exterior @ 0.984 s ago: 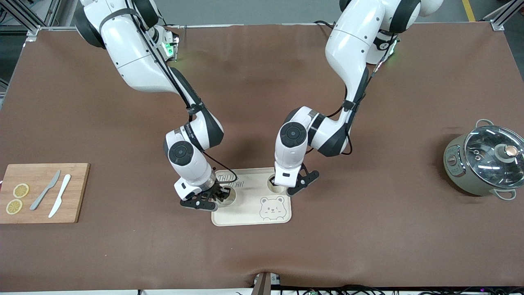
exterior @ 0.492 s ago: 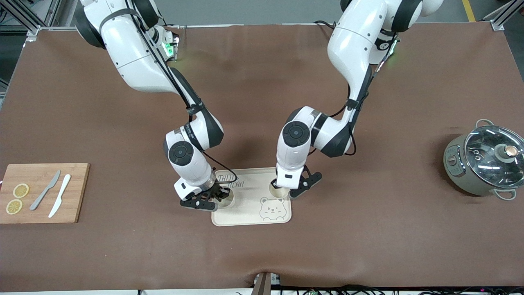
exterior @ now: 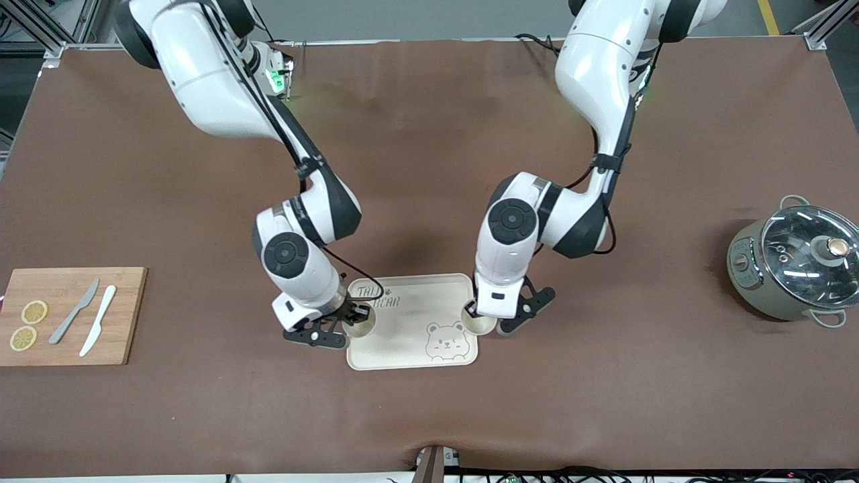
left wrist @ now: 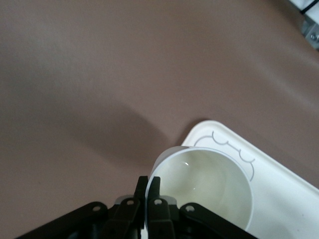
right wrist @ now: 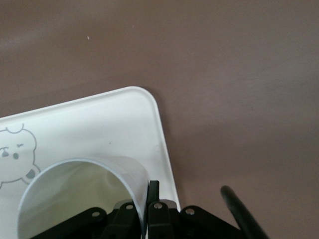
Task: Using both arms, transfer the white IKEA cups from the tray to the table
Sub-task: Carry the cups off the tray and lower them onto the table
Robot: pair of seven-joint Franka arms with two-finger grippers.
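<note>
Two cream-white cups are each pinched by the rim wall. My right gripper is shut on one cup and holds it low over the edge of the bear-printed tray toward the right arm's end. In the right wrist view the fingers clamp the cup's wall over a tray corner. My left gripper is shut on the other cup over the tray's edge toward the left arm's end. In the left wrist view the fingers grip that cup above the tray.
A wooden cutting board with two lemon slices and two knives lies at the right arm's end. A grey-green pot with glass lid stands at the left arm's end. Brown mat covers the table.
Both grippers have carried their cups apart. The right one moved toward the right arm's end; the left one moved toward the left arm's end and nearer the front camera, from just inside the tray's edge to over it.
</note>
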